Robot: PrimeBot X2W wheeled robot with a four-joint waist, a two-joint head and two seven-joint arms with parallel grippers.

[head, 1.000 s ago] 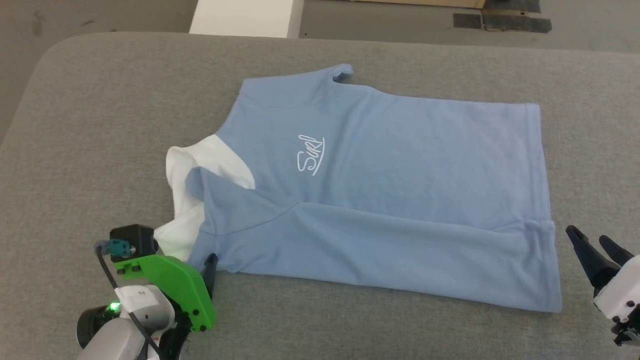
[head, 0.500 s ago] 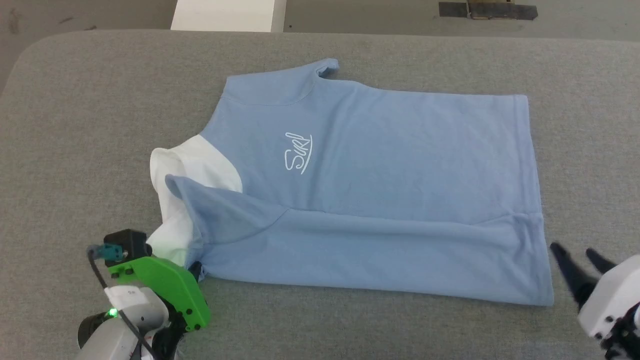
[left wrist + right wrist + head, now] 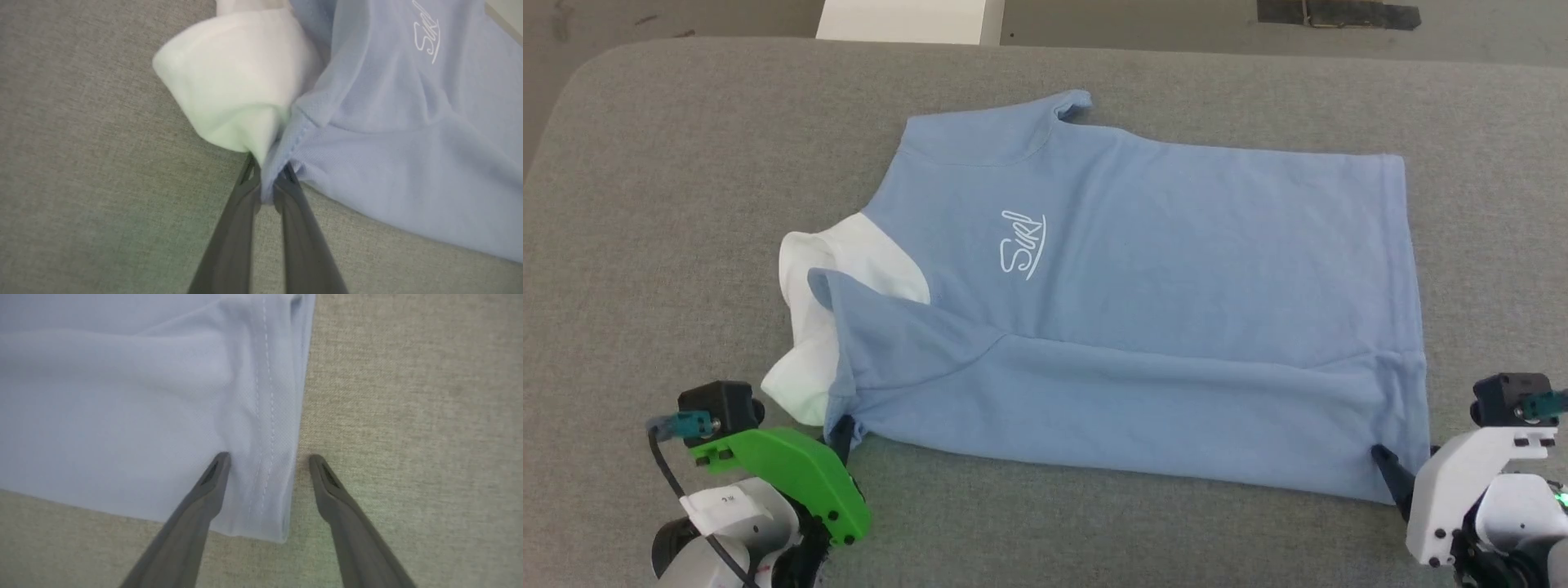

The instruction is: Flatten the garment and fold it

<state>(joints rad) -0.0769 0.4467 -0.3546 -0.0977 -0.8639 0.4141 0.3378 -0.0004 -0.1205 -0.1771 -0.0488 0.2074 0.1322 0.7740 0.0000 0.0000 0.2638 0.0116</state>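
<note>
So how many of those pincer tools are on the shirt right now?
2. The left tool is pinched on the shirt beside its white collar; the right tool stands open astride the hem corner.

We see the garment (image 3: 1176,310) as soft matt knit cloth, finely pitted, with a stitched hem (image 3: 265,416); its collar (image 3: 233,81) is smoother white cloth. The surface (image 3: 686,204) beneath is coarse grey woven fabric, matt. On the left claw (image 3: 269,167), the fingers (image 3: 233,228) look like smooth dark matt plastic, and the green cover (image 3: 784,474) is plastic with a slight sheen.
</note>
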